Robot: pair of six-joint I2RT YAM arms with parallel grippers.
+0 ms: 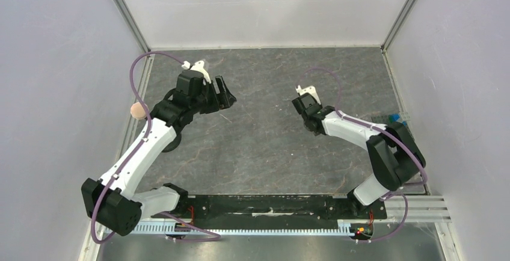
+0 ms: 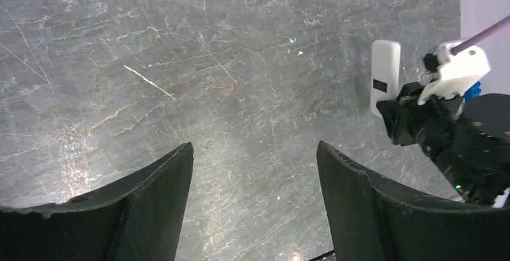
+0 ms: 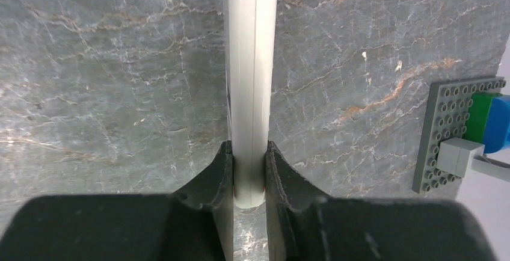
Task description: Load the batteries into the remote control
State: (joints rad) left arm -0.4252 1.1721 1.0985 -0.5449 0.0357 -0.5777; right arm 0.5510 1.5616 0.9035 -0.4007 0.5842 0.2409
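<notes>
Steadying is in hand: the remote control (image 3: 249, 92) is clenched edge-on mid-frame by the right gripper (image 3: 249, 174); the left gripper (image 2: 252, 171) is released, empty; the remote control must be let go onto the table next.

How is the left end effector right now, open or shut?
Open. In the left wrist view the left end effector has its fingers wide apart, with only table showing between them.

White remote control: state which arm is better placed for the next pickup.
Left. The right gripper is shut on the small white rectangular remote control, so it is occupied; the left gripper is wide open and empty above the grey marbled table. No batteries are in view.
</notes>
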